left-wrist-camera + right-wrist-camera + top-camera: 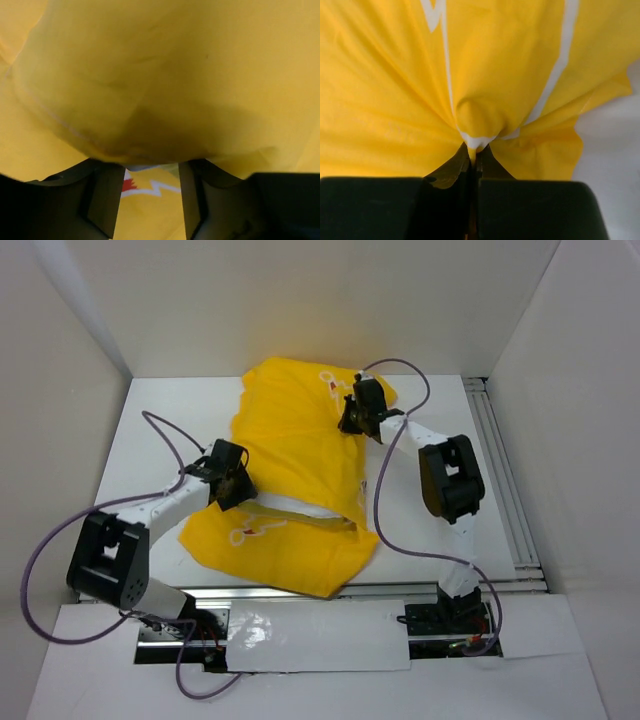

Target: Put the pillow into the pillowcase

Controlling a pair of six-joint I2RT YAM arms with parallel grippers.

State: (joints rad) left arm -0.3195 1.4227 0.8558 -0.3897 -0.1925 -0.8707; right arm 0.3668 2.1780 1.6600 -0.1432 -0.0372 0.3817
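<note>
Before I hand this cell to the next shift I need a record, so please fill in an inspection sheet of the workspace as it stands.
Surface: white table, no marks seen.
Job's things: yellow pillowcase crumpled mid-table; pillow shows as a white strip at the near opening, otherwise covered.
Clutter: nothing seen.
Grippers: left gripper at the case's left edge, jaws apart, tips hidden under a fabric bulge, grip unclear; right gripper has its jaws shut on a pinch of the case's far right part.
Cables: purple cables loop from both arms; one runs beside the case's right edge.
Surroundings: white walls on three sides; metal rails on the right.
</note>
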